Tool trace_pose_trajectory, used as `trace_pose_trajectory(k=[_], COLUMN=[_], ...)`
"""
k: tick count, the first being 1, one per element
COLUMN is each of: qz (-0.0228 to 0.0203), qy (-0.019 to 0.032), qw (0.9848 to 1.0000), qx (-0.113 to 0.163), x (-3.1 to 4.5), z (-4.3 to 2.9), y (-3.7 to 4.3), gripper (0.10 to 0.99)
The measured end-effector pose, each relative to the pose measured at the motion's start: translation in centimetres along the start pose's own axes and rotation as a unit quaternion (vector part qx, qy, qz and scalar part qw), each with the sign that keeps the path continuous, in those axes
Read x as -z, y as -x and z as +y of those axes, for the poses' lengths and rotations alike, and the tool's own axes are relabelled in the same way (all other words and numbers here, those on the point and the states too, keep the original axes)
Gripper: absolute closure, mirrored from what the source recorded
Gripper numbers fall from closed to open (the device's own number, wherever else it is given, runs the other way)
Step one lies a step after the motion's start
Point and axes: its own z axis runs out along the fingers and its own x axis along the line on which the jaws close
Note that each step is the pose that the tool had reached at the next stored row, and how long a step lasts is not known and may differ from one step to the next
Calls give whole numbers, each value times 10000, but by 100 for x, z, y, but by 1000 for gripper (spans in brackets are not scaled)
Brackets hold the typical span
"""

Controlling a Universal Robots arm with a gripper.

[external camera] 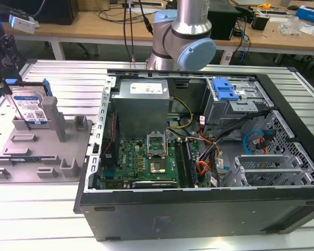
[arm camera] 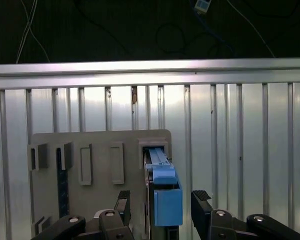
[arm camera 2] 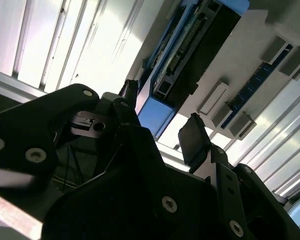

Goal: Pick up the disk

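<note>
Disk (external camera: 30, 107) stands on edge in the grey holder tray (external camera: 42, 151), far left of the exterior view, label side facing the camera, blue rails on its edges. Tray sits on the slatted metal table (external camera: 42, 209), beside the open PC case (external camera: 199, 157).

Pincer (arm camera: 161, 197) sits directly over the disk, open wide. In both wrist views the fingers (arm camera: 200, 200) straddle the disk's blue end, one per side. First wrist view shows a gap on each side, so no contact as far as I can tell.

Progress, my read: approach and alignment done. Grip not closed and disk not lifted, so it is seated in its slot. Arm (external camera: 183, 36) rises at top centre behind the case.
</note>
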Motion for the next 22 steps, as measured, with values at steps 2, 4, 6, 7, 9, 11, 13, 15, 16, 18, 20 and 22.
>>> trace_pose_trajectory(k=[2,4,6,7,9,11,13,15,16,18,20,22], qz=[2,5,7,9,11,14,18,21,20,20,20,19], qy=[0,0,0,0,-1,0,-1,1,0,0,0,-2], qw=[10000,10000,10000,10000,10000,10000,10000,10000,10000,10000,10000,10000], qx=[0,0,1,1,1,1,1,1,1,1,1,1], x=[-21,-50,-69,-84,-100,-117,-142,-157,-159,-160,-160,-162], z=[0,0,0,1,0,1,1,1,1,1,1,1], y=[0,0,0,0,0,1,1,0,1,1,1,3], gripper=[486,486,486,486,486,486,486,486,486,565,635,635])
